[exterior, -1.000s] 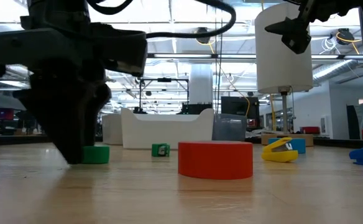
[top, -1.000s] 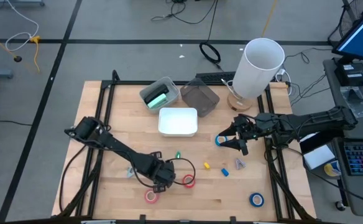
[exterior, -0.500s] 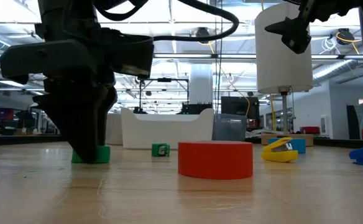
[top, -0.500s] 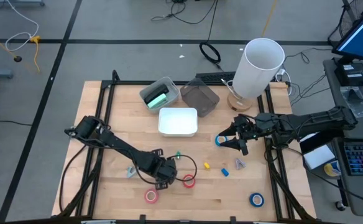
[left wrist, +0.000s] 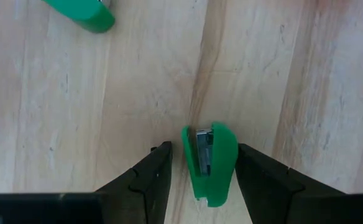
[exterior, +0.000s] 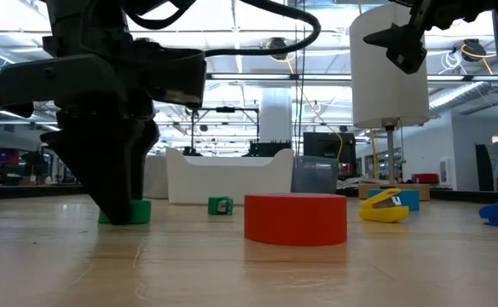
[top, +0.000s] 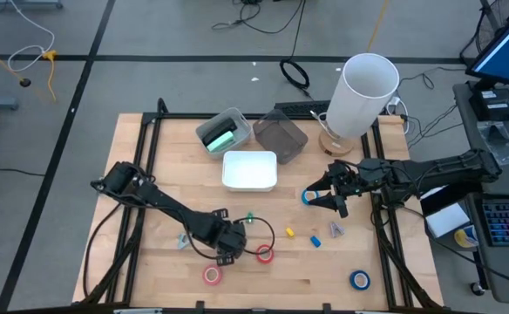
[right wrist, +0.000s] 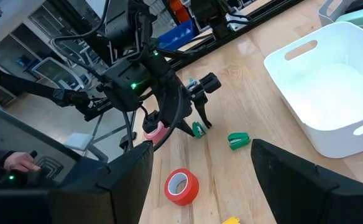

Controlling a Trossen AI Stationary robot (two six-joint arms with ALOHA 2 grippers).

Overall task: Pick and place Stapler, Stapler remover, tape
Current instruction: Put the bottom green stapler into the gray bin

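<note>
My left gripper (left wrist: pixel 201 148) is open and points down at the table's near middle (top: pixel 228 247). Its fingers stand on either side of a small green stapler (left wrist: pixel 210 163) that lies flat on the wood. A second green piece (top: pixel 249 216) lies just beyond. Rolls of tape lie flat: red (top: pixel 264 254), pink (top: pixel 212 276) and blue (top: pixel 360 280). My right gripper (top: pixel 324 194) is open and hovers at the table's right over another blue roll (top: pixel 309 197). A grey staple remover (top: pixel 335 229) lies near it. My left gripper comes at the green stapler from above, with its fingers across the stapler's width. One finger (left wrist: pixel 251 169) lies close against the stapler's side (left wrist: pixel 234 155) and the other stands a little apart. I cannot tell whether either finger touches it. The stapler rests flat on the table.
A white tray (top: pixel 249 169), a clear tub with a green thing in it (top: pixel 222 131) and a dark tub (top: pixel 279 137) stand at the far middle. A tall white cylinder (top: pixel 363 92) stands at the far right. Small yellow (top: pixel 291 233) and blue (top: pixel 315 242) pieces lie between the arms.
My left gripper has shifted a little sideways, from beside the small green stapler to over it, so that its fingers now straddle it. The stapler has stayed where it was, and my right arm has kept still.
</note>
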